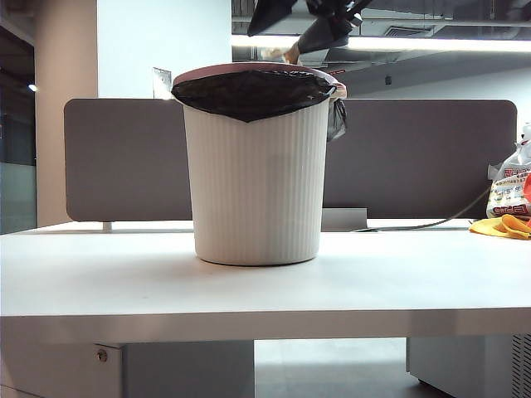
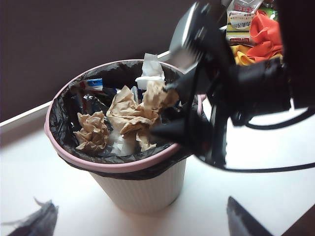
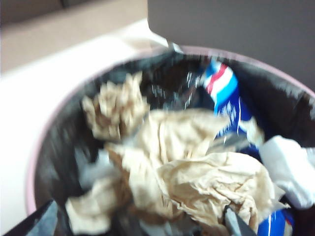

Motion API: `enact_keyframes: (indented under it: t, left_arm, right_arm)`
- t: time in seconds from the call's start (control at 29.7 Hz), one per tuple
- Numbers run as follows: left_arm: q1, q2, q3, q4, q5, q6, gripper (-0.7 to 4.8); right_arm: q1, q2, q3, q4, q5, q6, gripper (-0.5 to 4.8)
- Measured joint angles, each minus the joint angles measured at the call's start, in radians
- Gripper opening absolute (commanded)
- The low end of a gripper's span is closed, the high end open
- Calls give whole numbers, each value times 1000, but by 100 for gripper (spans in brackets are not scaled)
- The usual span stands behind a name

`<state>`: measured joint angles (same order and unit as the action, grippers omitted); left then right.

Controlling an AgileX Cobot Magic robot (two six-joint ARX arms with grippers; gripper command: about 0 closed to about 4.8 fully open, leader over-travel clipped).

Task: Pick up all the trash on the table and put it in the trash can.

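The trash can (image 1: 257, 182), white and ribbed with a pink rim and a black liner, stands in the middle of the table (image 1: 265, 286). The left wrist view shows three beige wads of trash inside it: one (image 2: 92, 132), a second (image 2: 129, 115) and a third (image 2: 156, 96) on top by the right gripper's fingers. My right gripper (image 2: 165, 110) hangs over the can's mouth, open, its fingers apart over the paper (image 3: 216, 184). The exterior view shows it just above the rim (image 1: 332, 29). My left gripper (image 2: 138, 221) is open and empty, hovering near the can above the table.
A white printed bag (image 1: 508, 195) and a yellow-orange item (image 1: 502, 225) lie at the table's right end. A grey-brown partition (image 1: 124, 157) runs behind the table, and a cable (image 1: 431, 222) trails along its foot. Blue-and-white wrappers (image 3: 224, 93) also lie in the can.
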<state>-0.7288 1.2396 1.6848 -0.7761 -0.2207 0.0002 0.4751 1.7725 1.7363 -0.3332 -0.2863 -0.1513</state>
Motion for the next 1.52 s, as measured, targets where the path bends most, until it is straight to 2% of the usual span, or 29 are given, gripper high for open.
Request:
enact_keyframes:
  t: [0.1,0.24,0.34,0.47,0.74,0.78,0.81,0.88,1.04,1.11,1.15,1.18,1.25,1.28,1.42,1.52]
  left_arm:
    - [0,0,0,-1,0,0,479]
    - [0,0,0,-3,0,0,479]
    - [0,0,0,-3,0,0,479]
    - [0,-2,0,-4,0,2,479]
    - [0,-9,0,2,-8,11,479]
    - [0,-8,0,2,-8,11,479]
    - [0,-8,0,3,-8,11,479]
    - [0,-8,0,3,-8,12,479]
    - [0,-15,0,0,-8,29,479]
    - [0,-29,-1,-2,-17,40,479]
    - [0,-35,0,-2,-23,46,479]
    - [0,-43,0,-1,-31,50,479]
    - [0,-53,0,2,-42,52,479]
    - [0,-58,1,5,-45,53,479]
    - [0,-64,1,9,-45,53,479]
    - [0,-65,2,10,-45,53,479]
  right_arm:
    - [26,0,0,-39,84,-119,429]
    - [46,-1,0,-39,160,-204,427]
    - [59,-7,0,-13,171,-211,416]
    - [71,-38,0,69,171,-213,358]
    - [70,-89,4,142,173,-171,346]
    - [69,-84,4,127,173,-171,309]
    - [68,-80,4,111,173,-169,238]
    - [67,-71,0,74,174,-164,133]
    - [68,-74,0,56,175,-161,55]
    - [70,-76,2,60,174,-158,55]
    - [70,-76,2,61,174,-159,89]
    - [70,-76,2,62,175,-159,159]
    - [70,-76,2,67,174,-159,333]
    - [70,-76,2,74,175,-159,369]
    - [70,-74,2,100,173,-155,366]
    - [70,-63,2,125,166,-157,306]
